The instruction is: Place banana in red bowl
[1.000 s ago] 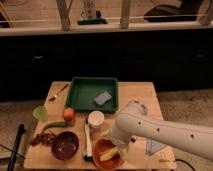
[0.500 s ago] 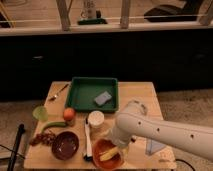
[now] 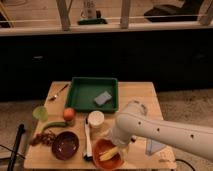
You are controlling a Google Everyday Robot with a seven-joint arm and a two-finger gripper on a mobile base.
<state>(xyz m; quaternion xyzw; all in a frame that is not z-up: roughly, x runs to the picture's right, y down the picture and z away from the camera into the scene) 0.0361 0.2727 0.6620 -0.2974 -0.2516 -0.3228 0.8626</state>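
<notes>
The pale-yellow banana [image 3: 107, 154] lies inside the shiny orange-red bowl [image 3: 99, 161] at the table's front edge. My gripper [image 3: 120, 148] is at the end of the white arm, just over the bowl's right rim, right beside the banana's upper end. The arm hides most of the gripper.
A dark maroon bowl [image 3: 65, 145] sits left of the red bowl, with a long white brush-like tool between them. A green pepper [image 3: 54, 124], an orange [image 3: 69, 114], a white cup [image 3: 95, 120] and a green tray [image 3: 82, 100] with a grey sponge [image 3: 103, 98] lie behind. Wooden table [image 3: 140, 95].
</notes>
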